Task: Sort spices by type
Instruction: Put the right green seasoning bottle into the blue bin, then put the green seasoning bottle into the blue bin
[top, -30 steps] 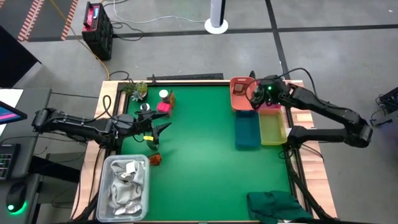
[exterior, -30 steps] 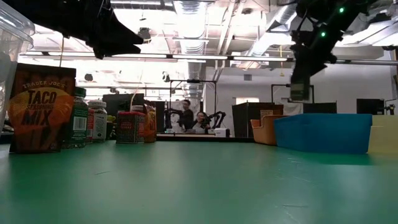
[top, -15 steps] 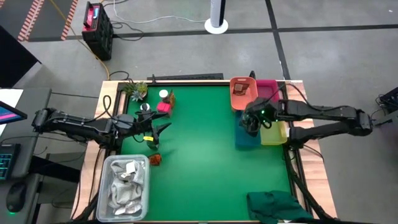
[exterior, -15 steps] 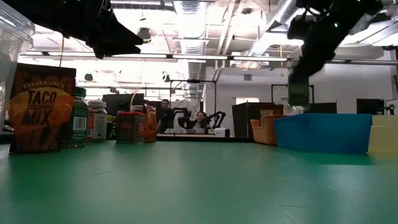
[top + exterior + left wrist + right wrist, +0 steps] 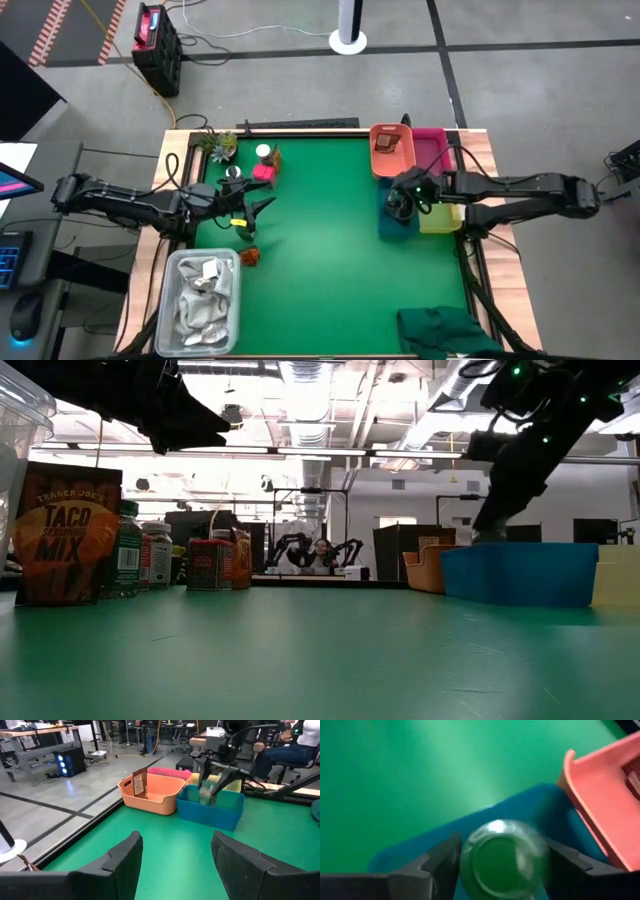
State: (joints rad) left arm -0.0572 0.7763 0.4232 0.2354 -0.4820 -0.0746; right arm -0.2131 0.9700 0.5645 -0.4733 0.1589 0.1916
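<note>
The green-covered table was the largest thing in the high view, framed in pale wood. At its 7 o'clock corner stood a clear plastic tub of white rags, and at about 5 o'clock lay a folded dark green cloth.

Toward 2 o'clock four bins stood together: an orange plastic bin with a brown packet already in it, a pink bin just beside it, a blue bin below, and a yellow bin at the blue one's side.

The right gripper hung over the blue bin, its fingers closed around a clear green-capped jar, which sat low above the bin's floor and, as far as the views showed, was not yet let go. The left gripper waited near 9 o'clock, over the unsorted group, with its fingers spread wide and nothing between them.

The rest of the spices clustered at 10 o'clock: a Taco Mix packet, a pink-red box, a white-capped jar and a few more small jars I could not tell apart.

By my reckoning the sorting was barely begun: one packet binned, one jar about to be set down, and most of the spices untouched.
</note>
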